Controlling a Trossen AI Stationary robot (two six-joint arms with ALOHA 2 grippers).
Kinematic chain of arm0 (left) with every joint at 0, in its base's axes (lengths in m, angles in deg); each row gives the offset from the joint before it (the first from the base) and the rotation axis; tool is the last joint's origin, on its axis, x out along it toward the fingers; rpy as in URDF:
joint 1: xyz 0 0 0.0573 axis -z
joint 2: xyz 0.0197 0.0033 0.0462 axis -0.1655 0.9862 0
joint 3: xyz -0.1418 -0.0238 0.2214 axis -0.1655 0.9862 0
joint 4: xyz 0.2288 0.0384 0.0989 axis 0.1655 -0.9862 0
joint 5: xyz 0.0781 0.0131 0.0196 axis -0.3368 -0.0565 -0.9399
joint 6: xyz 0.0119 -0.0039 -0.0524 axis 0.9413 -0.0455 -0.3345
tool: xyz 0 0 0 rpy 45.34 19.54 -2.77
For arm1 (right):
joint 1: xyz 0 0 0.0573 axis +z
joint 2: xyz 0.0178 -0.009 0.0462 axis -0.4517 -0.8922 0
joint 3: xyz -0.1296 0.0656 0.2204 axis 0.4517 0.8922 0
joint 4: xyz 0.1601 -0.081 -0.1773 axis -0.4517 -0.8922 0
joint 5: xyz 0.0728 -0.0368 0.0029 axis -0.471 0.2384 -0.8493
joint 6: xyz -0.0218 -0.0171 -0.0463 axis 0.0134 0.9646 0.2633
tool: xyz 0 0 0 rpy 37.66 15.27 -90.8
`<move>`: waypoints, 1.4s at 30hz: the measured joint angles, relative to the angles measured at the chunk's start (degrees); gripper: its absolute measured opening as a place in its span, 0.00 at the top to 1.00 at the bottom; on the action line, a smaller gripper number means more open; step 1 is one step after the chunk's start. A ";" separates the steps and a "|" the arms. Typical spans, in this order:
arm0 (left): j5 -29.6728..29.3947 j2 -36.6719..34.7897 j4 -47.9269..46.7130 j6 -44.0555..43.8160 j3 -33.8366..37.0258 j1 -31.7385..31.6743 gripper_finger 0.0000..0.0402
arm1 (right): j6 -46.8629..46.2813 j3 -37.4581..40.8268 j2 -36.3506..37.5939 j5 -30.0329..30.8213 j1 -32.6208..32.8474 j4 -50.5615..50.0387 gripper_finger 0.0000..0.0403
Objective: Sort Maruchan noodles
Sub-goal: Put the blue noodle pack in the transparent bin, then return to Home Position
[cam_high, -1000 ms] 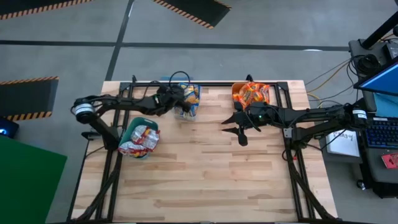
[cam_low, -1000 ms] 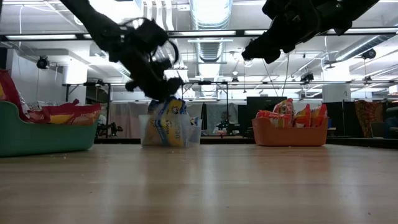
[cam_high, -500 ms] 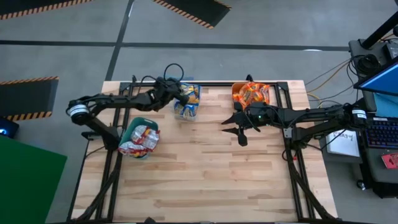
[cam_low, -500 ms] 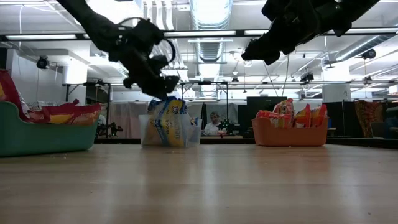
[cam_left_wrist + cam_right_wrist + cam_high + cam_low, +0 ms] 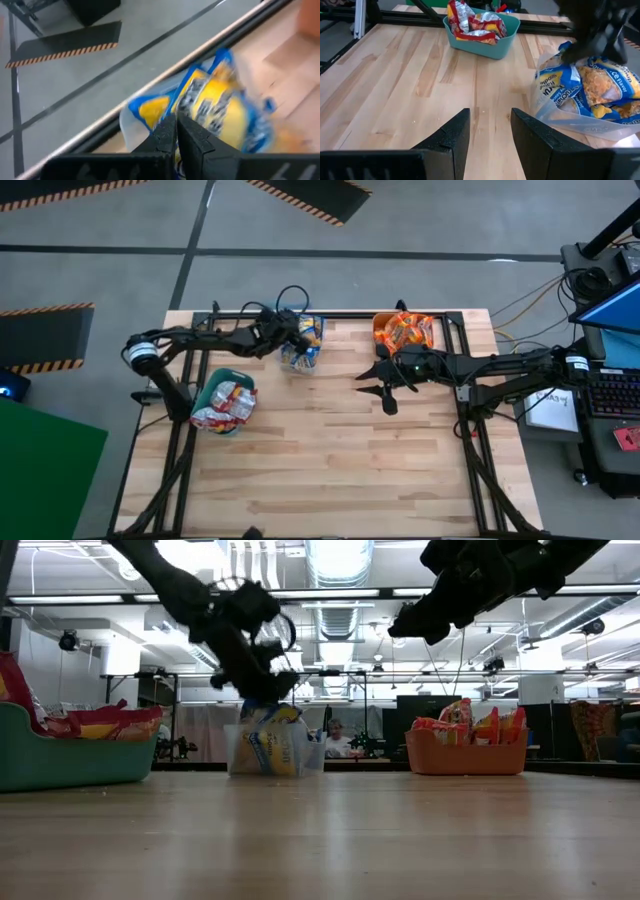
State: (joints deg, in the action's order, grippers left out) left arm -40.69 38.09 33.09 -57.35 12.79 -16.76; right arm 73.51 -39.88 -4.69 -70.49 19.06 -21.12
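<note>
On the pale, planked wooden tabletop (image 5: 330, 450) the ramen packets lie in three bins, two of them near the far edge. The blue-and-yellow plastic noodle packets (image 5: 303, 345) stand crowded upright in a small clear plastic bin (image 5: 312, 757), which sits near the middle of that far edge; in the right wrist view the same packets (image 5: 600, 90) bulge above the bin's transparent wall. The left tool (image 5: 288, 332) is over this clear bin, its tip just at the tops of the packets, and its two dark fingers (image 5: 167, 137) are pressed together with nothing between them; in the left wrist view they point at the blue-and-yellow packets (image 5: 220, 107), though whether the tip touches them cannot be told. From table height the left tool (image 5: 265, 695) hangs just over the packet tops. The orange-red packets (image 5: 403, 330) fill an orange plastic bin (image 5: 465, 760) toward the right of the far edge, some standing up above its rim. The red-and-white packets (image 5: 225, 405) are heaped in a teal plastic bin (image 5: 243, 384) on the left side of the tabletop, nearer the front than the clear one. The right tool (image 5: 384, 388) is held above bare wood in front of the orange bin, well apart from the clear bin, its fingers (image 5: 457, 132) standing apart and holding nothing.
</note>
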 joint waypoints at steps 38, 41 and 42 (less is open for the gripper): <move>6.15 -66.29 17.26 7.25 41.81 20.57 1.00 | 2.67 24.70 24.82 -0.57 -3.25 21.01 0.67; 6.16 -69.05 17.22 7.32 43.95 20.57 1.00 | 2.39 26.61 29.52 -1.82 -3.61 20.93 0.67; 6.15 -69.84 17.18 7.29 44.75 20.57 1.00 | 2.25 27.13 31.11 -2.07 -3.61 20.93 0.67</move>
State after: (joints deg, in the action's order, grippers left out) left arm -34.54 -31.75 50.27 -50.06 57.54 3.81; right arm 75.76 -12.75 26.42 -72.56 15.45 -0.19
